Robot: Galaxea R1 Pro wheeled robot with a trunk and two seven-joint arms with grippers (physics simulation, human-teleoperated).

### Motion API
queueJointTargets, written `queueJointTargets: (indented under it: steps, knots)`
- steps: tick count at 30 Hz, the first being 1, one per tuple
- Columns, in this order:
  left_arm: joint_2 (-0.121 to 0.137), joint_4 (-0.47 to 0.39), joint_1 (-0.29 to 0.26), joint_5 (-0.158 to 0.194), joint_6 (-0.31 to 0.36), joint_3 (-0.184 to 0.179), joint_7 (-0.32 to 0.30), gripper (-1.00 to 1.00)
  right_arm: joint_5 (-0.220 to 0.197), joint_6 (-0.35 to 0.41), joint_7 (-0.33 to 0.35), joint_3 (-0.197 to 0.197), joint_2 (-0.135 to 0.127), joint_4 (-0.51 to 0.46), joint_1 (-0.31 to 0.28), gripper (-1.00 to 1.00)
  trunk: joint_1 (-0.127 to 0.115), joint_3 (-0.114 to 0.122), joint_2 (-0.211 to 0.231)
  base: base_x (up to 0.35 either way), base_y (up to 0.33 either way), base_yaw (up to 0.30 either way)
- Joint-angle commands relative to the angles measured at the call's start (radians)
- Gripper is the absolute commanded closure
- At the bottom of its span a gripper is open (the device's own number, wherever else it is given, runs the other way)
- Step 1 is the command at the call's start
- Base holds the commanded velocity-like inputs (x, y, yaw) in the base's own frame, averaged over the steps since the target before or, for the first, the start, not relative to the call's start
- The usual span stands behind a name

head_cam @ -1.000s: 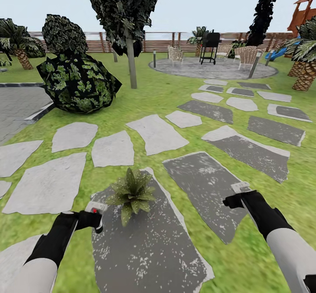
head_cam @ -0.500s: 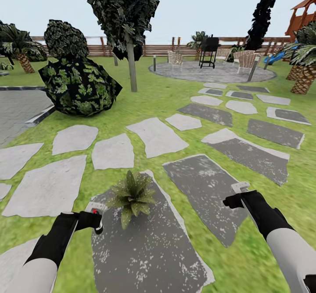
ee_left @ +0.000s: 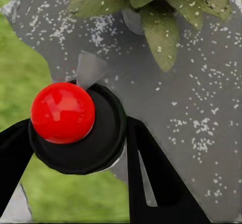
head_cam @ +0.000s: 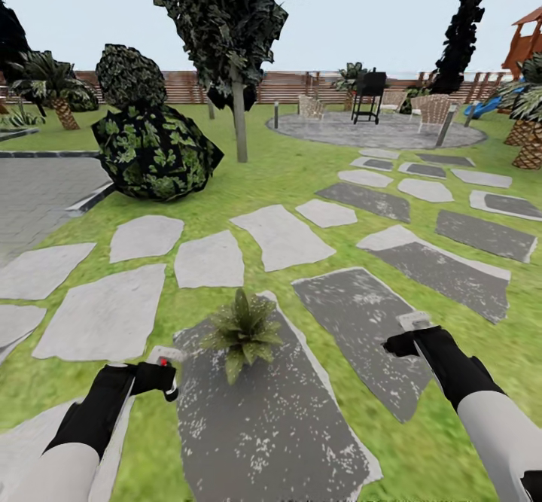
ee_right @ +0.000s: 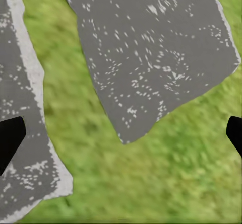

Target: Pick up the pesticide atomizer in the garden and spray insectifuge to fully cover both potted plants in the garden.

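My left gripper is shut on the pesticide atomizer, low at the left of the head view. In the left wrist view the atomizer shows a red knob on a black round top, with its pale nozzle toward a potted plant, and my left gripper has its black fingers on either side of it. That potted plant, a small green rosette, stands on a dark speckled stone slab just ahead and right of the atomizer. My right gripper is open over grass and slabs, holding nothing; its fingertips sit far apart in the right wrist view.
The lawn carries pale and dark stone slabs ahead. A round leafy bush and a tree trunk stand at the back left. A paved circle with a grill and chairs lies before the wooden fence.
The whole head view has shifted: plant, slabs and bush sit further right in the picture, so the camera has turned left. Both arms keep their places in the view.
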Motion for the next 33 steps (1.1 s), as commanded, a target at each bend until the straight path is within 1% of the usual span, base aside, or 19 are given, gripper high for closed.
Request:
queueJointTargets:
  steps: [1,7,14,20,22,23,25,27,33]
  knots:
    - [-0.002,-0.001,-0.001,-0.01,0.001,0.003,-0.009,1.0,0.011,0.005,0.006,0.003,-0.001,-0.002,0.0,-1.0,-0.001,0.001,0.0,-0.225,0.214,0.177]
    - [-0.003,-0.001,-0.001,-0.01,0.001,0.002,-0.009,1.0,0.011,0.005,0.001,0.002,-0.001,-0.003,0.0,-1.0,-0.001,0.009,0.0,-0.19,0.177,0.205]
    - [-0.003,-0.001,-0.001,-0.01,0.001,0.002,-0.009,1.0,0.011,0.005,0.001,0.002,-0.001,-0.003,0.0,-1.0,-0.001,0.017,0.0,-0.016,0.014,0.22]
    - [-0.003,-0.001,-0.001,-0.01,0.001,0.002,-0.009,1.0,0.011,0.01,0.001,-0.001,-0.002,-0.004,0.0,-1.0,-0.001,0.019,0.0,0.0,0.0,0.071]
    - [-0.003,-0.001,-0.001,-0.01,0.002,0.002,-0.009,1.0,0.011,0.011,0.001,-0.037,-0.002,-0.005,0.0,-1.0,-0.001,0.021,0.0,0.0,0.0,0.183]
    - [-0.003,-0.001,-0.001,-0.01,0.002,0.002,-0.009,1.0,0.011,0.011,0.0,-0.063,-0.002,-0.005,0.0,-1.0,-0.001,0.021,0.0,0.0,0.0,0.243]
    - [-0.003,-0.001,-0.001,-0.01,0.001,0.002,-0.009,1.0,0.012,0.011,-0.001,-0.086,-0.002,-0.005,0.0,-1.0,-0.001,0.022,0.0,0.0,0.0,0.27]
    - [-0.003,-0.001,-0.001,-0.01,0.002,0.002,-0.009,1.0,0.012,0.011,-0.001,-0.094,-0.002,-0.005,0.0,-1.0,-0.001,0.022,0.0,0.0,0.0,0.289]
    - [-0.003,-0.001,-0.001,-0.009,0.001,0.001,-0.009,1.0,0.012,0.011,-0.001,-0.098,-0.002,-0.005,0.0,-1.0,-0.001,0.022,0.0,0.0,0.0,0.297]
